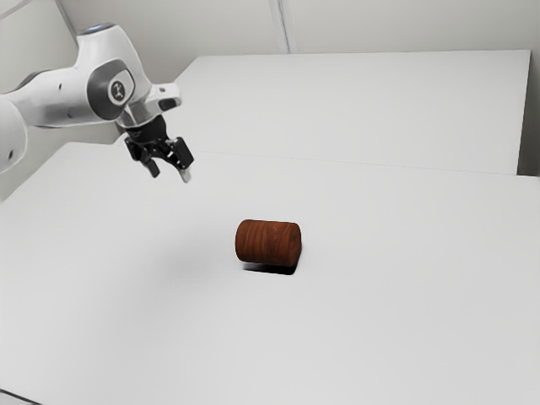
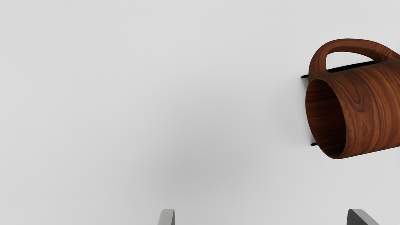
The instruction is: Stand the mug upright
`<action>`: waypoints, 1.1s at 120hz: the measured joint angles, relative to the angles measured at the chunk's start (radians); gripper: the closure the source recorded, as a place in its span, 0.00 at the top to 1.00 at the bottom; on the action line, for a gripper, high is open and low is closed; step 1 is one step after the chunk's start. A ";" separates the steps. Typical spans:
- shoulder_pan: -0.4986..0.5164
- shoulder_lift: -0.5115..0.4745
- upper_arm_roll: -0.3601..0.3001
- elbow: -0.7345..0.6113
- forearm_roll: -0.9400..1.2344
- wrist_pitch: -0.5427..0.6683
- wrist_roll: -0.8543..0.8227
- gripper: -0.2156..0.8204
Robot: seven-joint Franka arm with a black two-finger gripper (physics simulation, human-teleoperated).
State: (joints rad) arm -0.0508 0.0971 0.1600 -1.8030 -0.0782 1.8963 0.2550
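A brown wood-grained mug (image 1: pixel 268 243) lies on its side on the white table in the exterior view. Up and to the exterior view's left of it hangs my gripper (image 1: pixel 170 174), well above the tabletop and apart from the mug. In the wrist view, the mug (image 2: pixel 372 109) shows its open mouth and its looped handle, while its base end is cut off by the picture's edge. Between the fingertips of my gripper (image 2: pixel 261 215) there is a wide gap with nothing held.
The white table (image 1: pixel 126 321) stretches around the mug. Behind it stands another pale flat surface (image 1: pixel 354 110), with walls beyond. A dark thin line crosses the exterior view's lower left corner.
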 joint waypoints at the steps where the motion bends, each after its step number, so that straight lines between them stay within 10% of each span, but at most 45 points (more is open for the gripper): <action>1: 0.000 0.000 0.000 -0.002 0.000 0.001 0.000 0.79; 87: 0.124 0.305 0.007 -0.070 -0.904 -0.081 0.449 0.79; 132: 0.129 0.313 0.013 -0.149 -1.103 -0.154 0.669 0.79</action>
State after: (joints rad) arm 0.0782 0.4097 0.1726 -1.9519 -1.1808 1.7421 0.9244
